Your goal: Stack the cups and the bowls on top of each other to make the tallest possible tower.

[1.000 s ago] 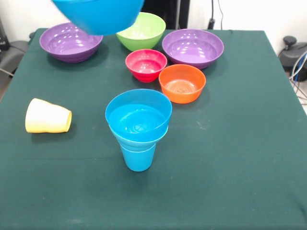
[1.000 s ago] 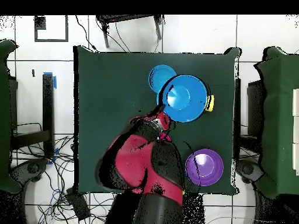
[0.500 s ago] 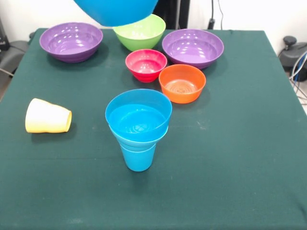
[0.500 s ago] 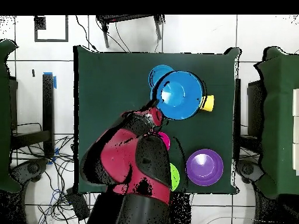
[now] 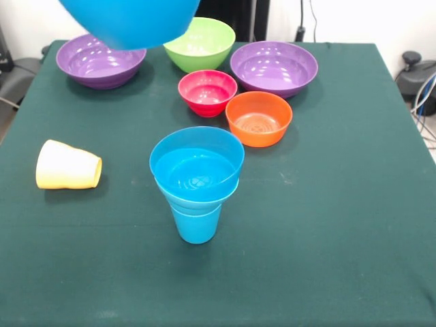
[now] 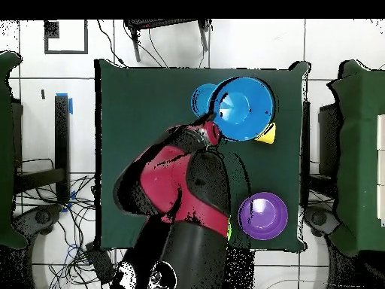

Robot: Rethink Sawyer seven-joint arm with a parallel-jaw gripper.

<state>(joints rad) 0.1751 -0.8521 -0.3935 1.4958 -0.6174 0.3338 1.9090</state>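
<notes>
- On the left of the dark green table (image 5: 340,225), front view: pale yellow cup (image 5: 67,165) lying on its side, mouth facing left, well apart from everything else.
- At the far left corner: large purple bowl (image 5: 95,61), upright, partly covered by a big blue bowl (image 5: 129,20) hanging in the air at the top edge.
- Near the table's middle: the tower (image 5: 197,180), a sky-blue cup (image 5: 196,223) standing upright with blue bowls nested in its mouth, widening upward.
- Behind the tower: lime green bowl (image 5: 201,43) at the far edge, pink-red bowl (image 5: 207,91) just in front of it.
- Right of those: orange bowl (image 5: 259,118) beside the pink-red one, second purple bowl (image 5: 274,67) behind it.
- In the overhead view: red and black arm (image 6: 184,192) reaching to the airborne blue bowl's rim; gripper (image 6: 208,132) at that rim, clamped.
</notes>
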